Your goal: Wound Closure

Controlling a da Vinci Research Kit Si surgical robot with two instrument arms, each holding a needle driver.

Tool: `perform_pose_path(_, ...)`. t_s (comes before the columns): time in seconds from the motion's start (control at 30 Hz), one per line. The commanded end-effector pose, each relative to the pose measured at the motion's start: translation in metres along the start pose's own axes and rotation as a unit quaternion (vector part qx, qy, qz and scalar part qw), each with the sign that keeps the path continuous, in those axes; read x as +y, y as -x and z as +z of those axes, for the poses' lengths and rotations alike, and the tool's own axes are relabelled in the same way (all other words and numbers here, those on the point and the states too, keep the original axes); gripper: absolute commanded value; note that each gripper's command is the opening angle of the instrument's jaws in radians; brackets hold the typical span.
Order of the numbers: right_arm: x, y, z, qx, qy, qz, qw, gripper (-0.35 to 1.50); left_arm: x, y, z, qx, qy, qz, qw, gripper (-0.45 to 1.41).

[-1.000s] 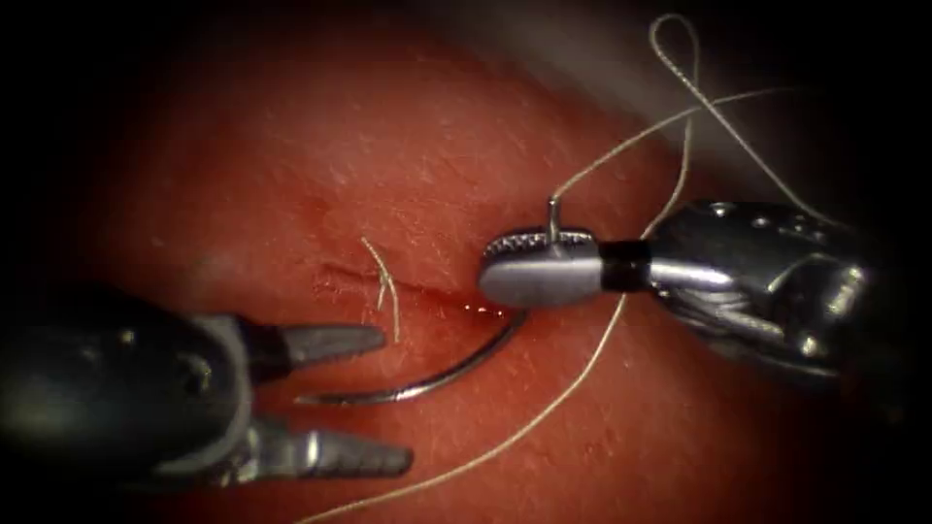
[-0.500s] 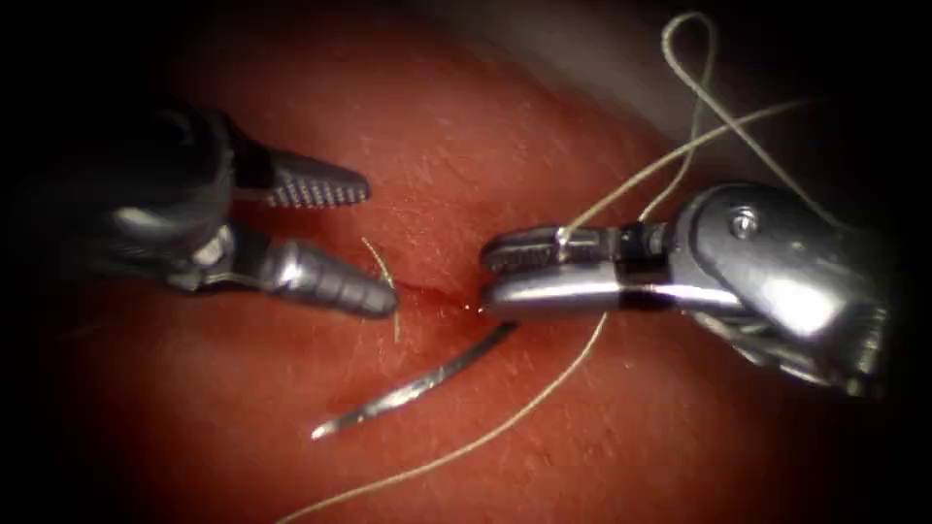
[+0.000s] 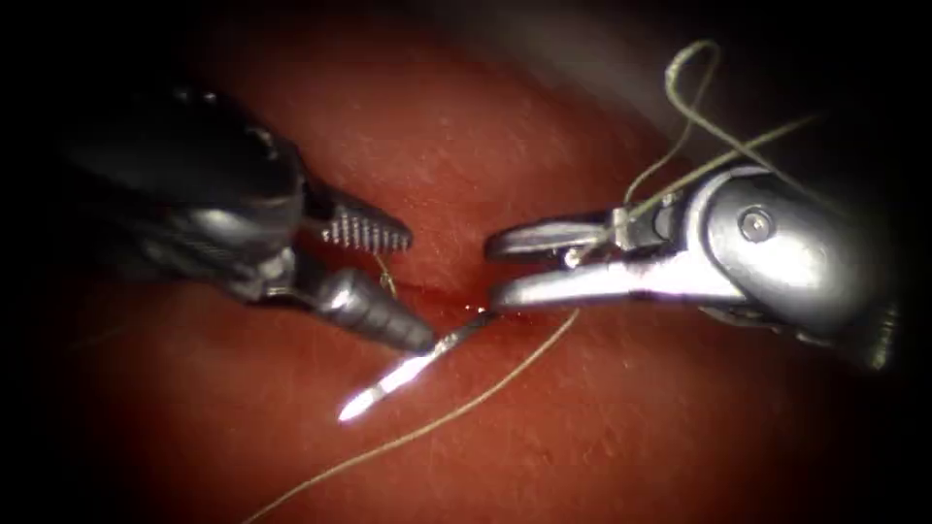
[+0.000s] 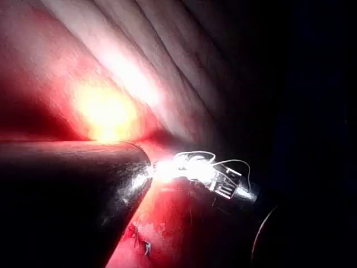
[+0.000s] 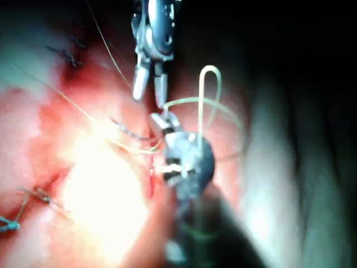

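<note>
The curved needle [image 3: 408, 367] hangs just over the tissue [image 3: 602, 417] below the cut [image 3: 442, 294], its bright tip free at the lower left and not in the tissue. My right tool [image 3: 493, 272] comes in from the right and grips the needle near its tail, deep between the jaws, so their tips stand parted. My left tool [image 3: 417, 288] is left of the cut with its jaws open and empty, the lower jaw's tip touching the needle's shaft. Thread [image 3: 466, 403] runs from the needle's tail down to the lower left, and a loop of thread [image 3: 691, 73] rises behind the right tool.
A short cut end of thread [image 3: 387, 281] sticks up at the cut beside the left tool. Red fluid wets the cut. Earlier stitches [image 5: 67, 56] lie along the wound. The left tool [image 5: 150, 72] stands open just beyond the right tool [image 5: 181, 153].
The left tool rose from the lower left to the upper left, then closed in on the needle. The right tool rolled, turning the needle with it.
</note>
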Motion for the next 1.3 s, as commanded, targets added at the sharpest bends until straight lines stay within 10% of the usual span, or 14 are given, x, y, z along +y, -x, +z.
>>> perform_pose_path(0.03, 0.0004, -0.0007, 0.0006, 0.008, 0.0, -0.015, 1.0, -0.35, -0.0004, 0.0001, 0.0018, -0.011, 0.006, 0.002, 1.0, 0.73)
perform_pose_path(0.83, -0.0007, -0.0026, 0.0007, 0.044, -0.018, -0.106, 0.993, -0.35, -0.0013, 0.0012, 0.0038, -0.051, 0.06, -0.025, 0.997, 0.63)
perform_pose_path(0.9, -0.0008, -0.0025, 0.0008, 0.044, -0.018, -0.107, 0.993, -0.35, -0.0013, 0.0014, 0.0035, -0.055, 0.068, -0.035, 0.996, 0.44)
perform_pose_path(1.0, -0.0009, -0.0024, 0.0009, 0.045, -0.017, -0.107, 0.993, -0.35, -0.0012, 0.0017, 0.0028, -0.042, 0.095, -0.057, 0.993, -0.31)
perform_pose_path(1.3, -0.0011, -0.0023, 0.001, 0.04, -0.017, -0.108, 0.993, -0.35, 0.0, 0.0013, 0.0021, -0.02, 0.136, -0.127, 0.982, -0.35)
